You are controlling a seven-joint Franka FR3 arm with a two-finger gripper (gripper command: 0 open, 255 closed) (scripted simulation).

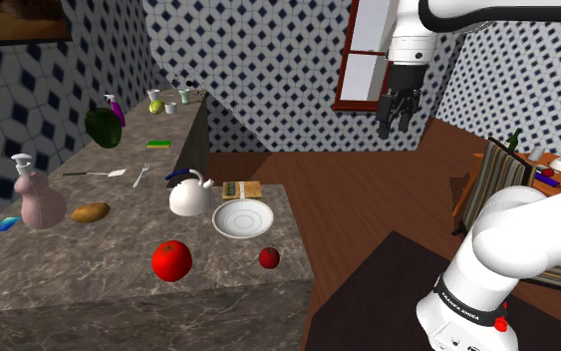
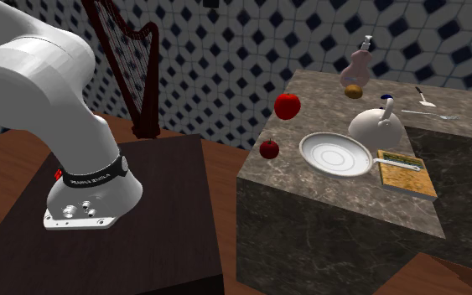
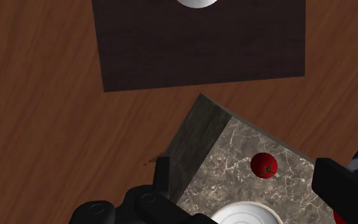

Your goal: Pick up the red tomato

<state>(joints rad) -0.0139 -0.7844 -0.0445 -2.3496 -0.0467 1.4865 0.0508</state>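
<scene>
Tool (image 1: 395, 127) hung high over the floor, fingers spread wide, gripping nothing. On the worktop (image 1: 89, 279): one white bowl (image 1: 243, 218), bare inside, one kettle (image 1: 189, 194), two red fruits. The tomato (image 1: 171, 260) sat at the bowl's five o'clock, the larger red fruit at eight. The second exterior view added a harp (image 2: 145, 124).

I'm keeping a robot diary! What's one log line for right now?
stage: tomato not yet grasped | pincer: open, empty, high over a corner of the counter | red tomato: on counter, untouched
</scene>
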